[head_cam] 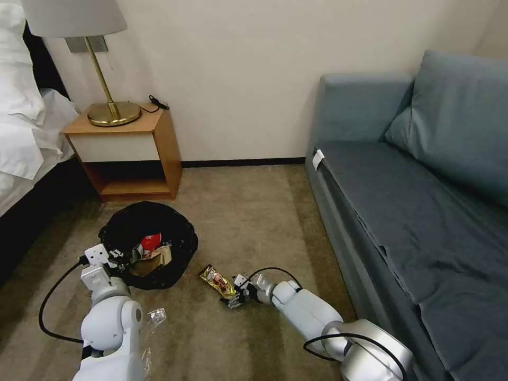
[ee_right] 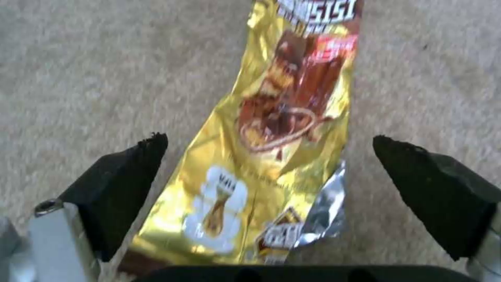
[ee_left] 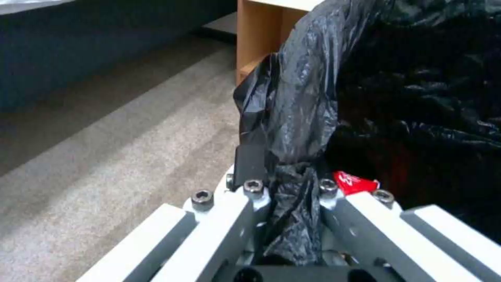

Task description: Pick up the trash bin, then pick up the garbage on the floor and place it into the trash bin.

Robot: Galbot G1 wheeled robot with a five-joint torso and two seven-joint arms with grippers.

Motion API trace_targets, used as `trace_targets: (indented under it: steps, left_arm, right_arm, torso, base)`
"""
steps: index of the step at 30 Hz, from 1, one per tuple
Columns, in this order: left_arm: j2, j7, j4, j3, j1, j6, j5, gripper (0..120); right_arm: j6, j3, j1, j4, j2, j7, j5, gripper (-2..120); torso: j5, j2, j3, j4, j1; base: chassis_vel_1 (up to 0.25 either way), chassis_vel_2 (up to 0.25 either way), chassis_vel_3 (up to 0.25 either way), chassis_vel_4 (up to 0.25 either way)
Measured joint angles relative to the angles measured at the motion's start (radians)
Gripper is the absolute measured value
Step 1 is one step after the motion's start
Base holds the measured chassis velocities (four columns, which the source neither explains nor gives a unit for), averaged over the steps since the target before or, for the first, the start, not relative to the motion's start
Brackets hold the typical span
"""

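Observation:
The trash bin [head_cam: 159, 222], lined with a crinkled black bag [ee_left: 313, 98], sits on the carpet in front of the nightstand. My left gripper [head_cam: 117, 259] [ee_left: 289, 186] is shut on the bag-covered rim at the bin's near left side. Inside the bin lie a red-and-white snack bag [head_cam: 150, 242] [ee_left: 355, 182] and a crumpled brown paper bag [head_cam: 161, 257]. A shiny gold-brown snack wrapper [head_cam: 217, 279] [ee_right: 271, 129] lies flat on the carpet to the right of the bin. My right gripper [head_cam: 233, 297] [ee_right: 270, 143] is open, low over the wrapper's near end, one finger on each side.
A wooden nightstand [head_cam: 132, 153] with a brass lamp [head_cam: 112, 111] stands behind the bin. The bed [head_cam: 21, 132] runs along the left and a blue-grey sofa [head_cam: 413, 211] along the right. A clear crinkled plastic piece [head_cam: 156, 316] lies beside my left arm.

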Motion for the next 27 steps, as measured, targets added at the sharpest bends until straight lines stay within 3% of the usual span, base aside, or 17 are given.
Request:
trace_targets:
  steps: [8,14,16,25,27]
  left_arm:
    - [0.0,-0.001,-0.002,0.0,0.001,0.0,0.0,2]
    - [-0.001,-0.001,-0.002,0.001,0.001,0.0,0.0,2]
    - [0.0,-0.001,-0.001,0.002,-0.002,0.0,0.0,2]
    - [0.001,-0.001,0.003,0.002,-0.007,0.0,0.0,2]
    - [0.0,-0.001,0.004,0.002,-0.007,-0.001,0.001,2]
  right_arm:
    - [0.01,0.008,-0.002,-0.015,0.0,-0.008,-0.01,95]
    - [0.021,0.011,-0.002,-0.016,0.0,-0.01,-0.012,74]
    - [0.023,0.014,-0.002,-0.016,0.0,-0.01,-0.012,62]
    - [0.03,0.017,0.0,-0.016,0.0,-0.009,-0.012,33]
    - [0.031,0.017,0.0,-0.016,0.0,-0.009,-0.012,22]
  torso:
    - [0.0,0.0,0.0,0.0,0.0]
    - [0.0,0.0,0.0,0.0,0.0]
    - [0.0,0.0,0.0,0.0,0.0]
    - [0.0,0.0,0.0,0.0,0.0]
    - [0.0,0.0,0.0,0.0,0.0]
  base:
    - [0.0,0.0,0.0,0.0]
    - [0.0,0.0,0.0,0.0]
    - [0.0,0.0,0.0,0.0]
    - [0.0,0.0,0.0,0.0]
    - [0.0,0.0,0.0,0.0]
